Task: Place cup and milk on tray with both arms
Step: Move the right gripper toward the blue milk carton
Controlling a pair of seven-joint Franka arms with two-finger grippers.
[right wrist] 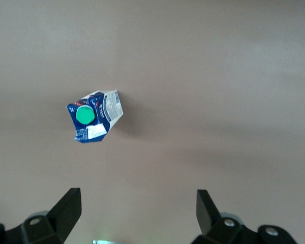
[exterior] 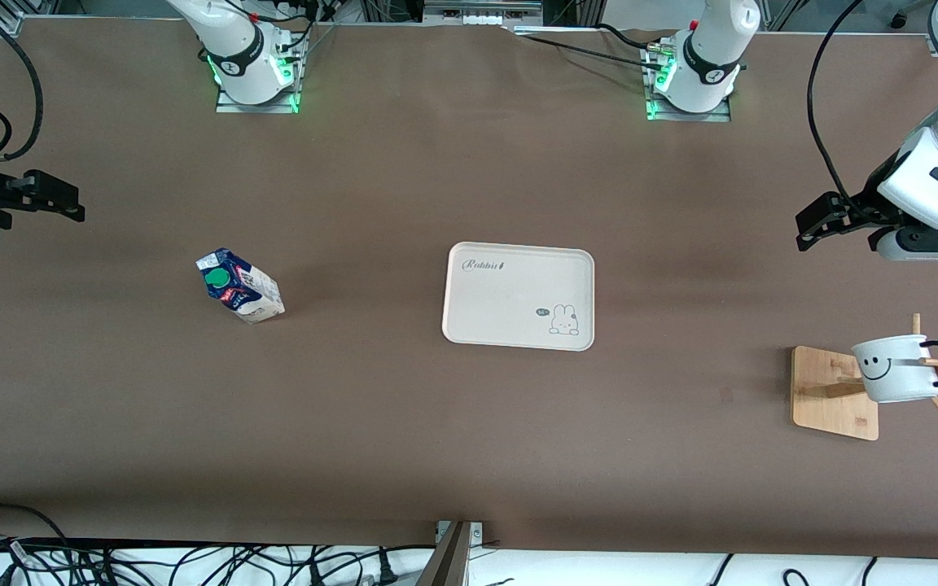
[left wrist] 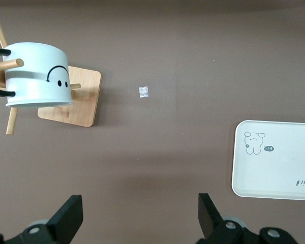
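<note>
The cream tray [exterior: 510, 301] with "Rabbit" lettering lies empty at the table's middle; its corner shows in the left wrist view [left wrist: 274, 162]. The milk carton [exterior: 238, 286] stands on the table toward the right arm's end, green cap up, and shows in the right wrist view [right wrist: 94, 122]. The white smiley cup [exterior: 896, 368] hangs by its black handle on a peg of a wooden rack toward the left arm's end, and shows in the left wrist view [left wrist: 38, 75]. My left gripper [exterior: 813, 224] [left wrist: 141, 218] is open and empty, up over bare table beside the rack. My right gripper [exterior: 74, 205] [right wrist: 137, 213] is open and empty, over bare table beside the milk.
The wooden rack's base [exterior: 827, 391] [left wrist: 76, 101] sits near the table's edge at the left arm's end, with pegs sticking out sideways. A small pale mark [left wrist: 144, 92] lies on the brown table between rack and tray. Cables run along the table's front edge.
</note>
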